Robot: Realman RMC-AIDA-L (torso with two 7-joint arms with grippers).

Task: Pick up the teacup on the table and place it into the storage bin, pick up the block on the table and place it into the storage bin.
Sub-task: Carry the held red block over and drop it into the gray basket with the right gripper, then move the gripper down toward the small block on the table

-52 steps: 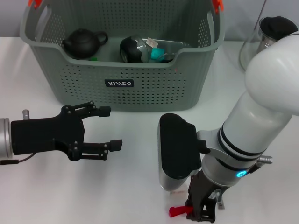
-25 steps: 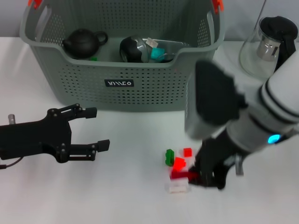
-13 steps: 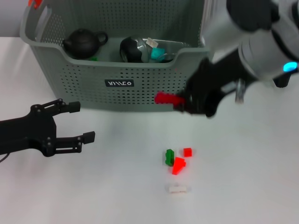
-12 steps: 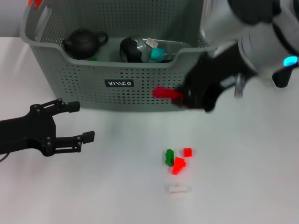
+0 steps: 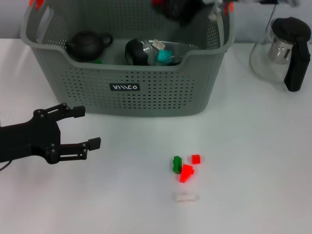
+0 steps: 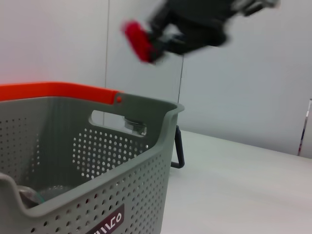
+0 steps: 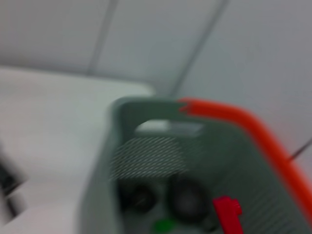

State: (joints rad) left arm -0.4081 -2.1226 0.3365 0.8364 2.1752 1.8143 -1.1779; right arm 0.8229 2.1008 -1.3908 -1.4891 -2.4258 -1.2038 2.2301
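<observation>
The grey perforated storage bin (image 5: 146,92) stands at the back of the white table. Inside it lie a dark teacup (image 5: 140,51) and a black teapot (image 5: 87,45). My right gripper (image 5: 165,5) is high over the bin's back part, shut on a red block (image 6: 139,41); the same block (image 7: 227,214) shows above the bin's inside (image 7: 146,156) in the right wrist view. My left gripper (image 5: 87,126) hovers open and empty over the table, left of and in front of the bin.
Loose blocks lie on the table in front of the bin: a green one (image 5: 176,163), two red ones (image 5: 195,159) (image 5: 185,173) and a white one (image 5: 185,197). A glass kettle with a black handle (image 5: 282,46) stands at the back right.
My right arm lifted the red block from the table's front, carried it up past the bin's front wall and now holds it over the bin. The left gripper drew back slightly to the left.
</observation>
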